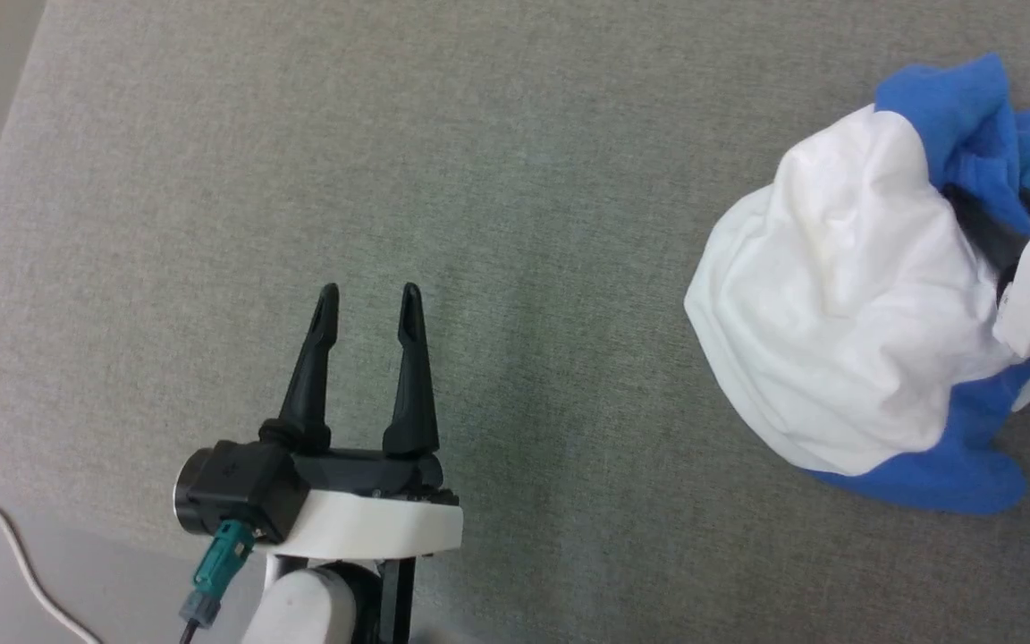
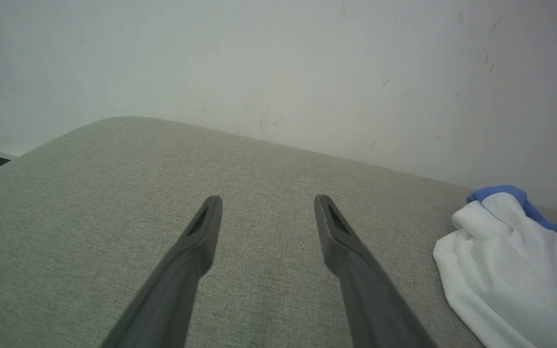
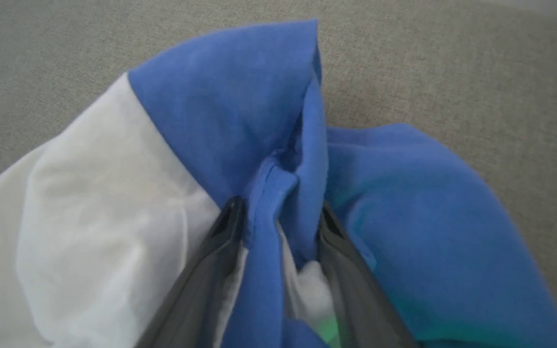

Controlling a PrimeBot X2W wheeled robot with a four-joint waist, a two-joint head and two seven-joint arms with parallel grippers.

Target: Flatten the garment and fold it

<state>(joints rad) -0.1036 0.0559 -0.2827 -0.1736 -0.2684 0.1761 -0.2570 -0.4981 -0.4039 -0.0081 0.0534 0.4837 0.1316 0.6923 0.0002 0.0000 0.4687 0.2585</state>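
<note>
Right gripper astride a blue fold of the garment, grip uncertain; left gripper wide apart, empty.

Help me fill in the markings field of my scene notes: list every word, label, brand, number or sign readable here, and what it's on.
No readable text anywhere in these views.
On the white and bright blue soft cloth shirt: no print or tag shows.
On the left gripper with long black fingers: no lettering.
On the teal plastic plug at its wrist: no marking.
On the pale wall: only scuffs.
</note>
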